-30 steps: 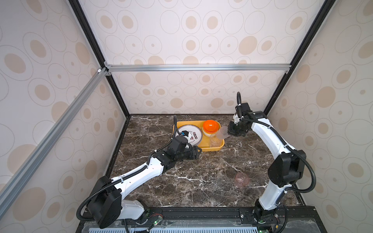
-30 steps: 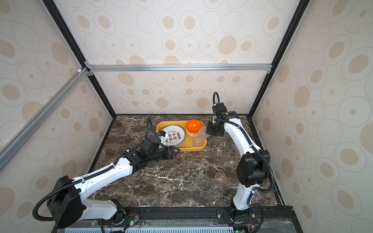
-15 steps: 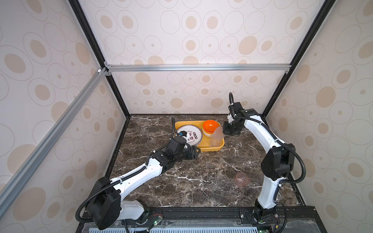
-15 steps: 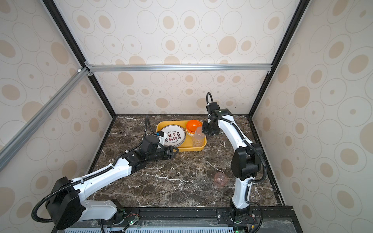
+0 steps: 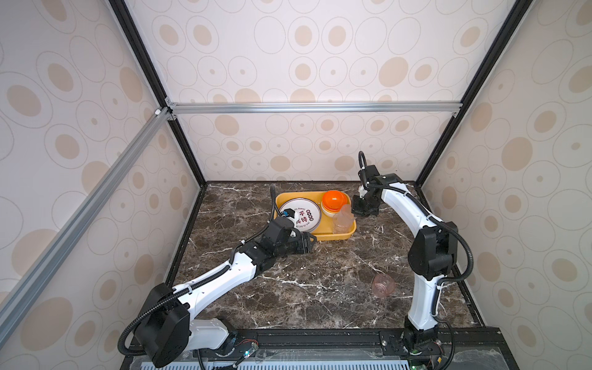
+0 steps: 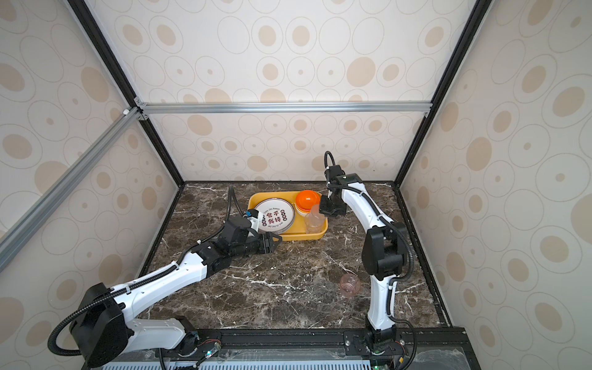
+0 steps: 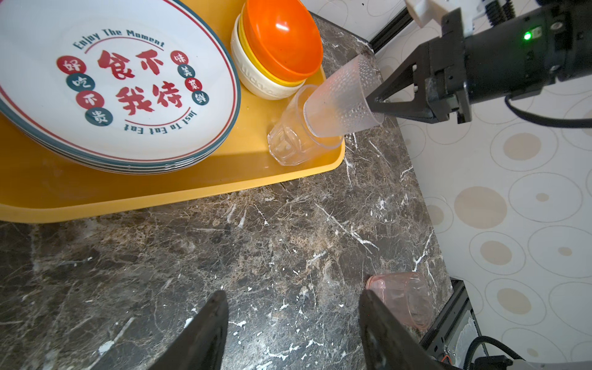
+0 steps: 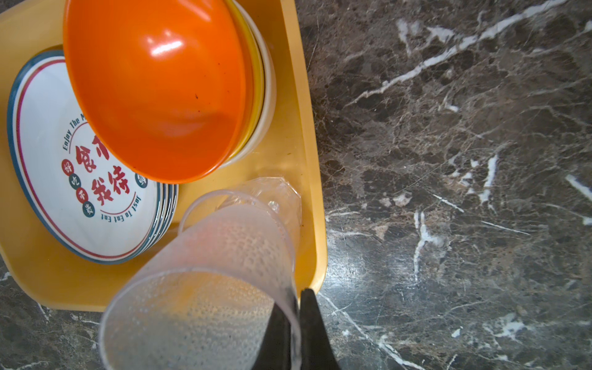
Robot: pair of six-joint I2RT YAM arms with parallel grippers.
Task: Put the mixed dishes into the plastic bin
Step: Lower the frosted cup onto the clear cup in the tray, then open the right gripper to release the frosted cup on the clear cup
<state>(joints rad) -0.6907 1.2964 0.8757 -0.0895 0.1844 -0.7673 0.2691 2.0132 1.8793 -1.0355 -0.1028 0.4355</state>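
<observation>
At the bin corner — frosted cup in right gripper

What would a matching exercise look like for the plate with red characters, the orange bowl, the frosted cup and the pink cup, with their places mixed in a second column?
Things:
1. plate with red characters
2. orange bowl
3. frosted cup
4. pink cup

Places:
A. on the marble table, outside the yellow bin
B. pinched at the rim by the right gripper, its base in a clear cup
C. top of the plate stack in the bin
D. top of the nested bowls in the bin

Pairs: 1-C, 2-D, 3-B, 4-A.
</observation>
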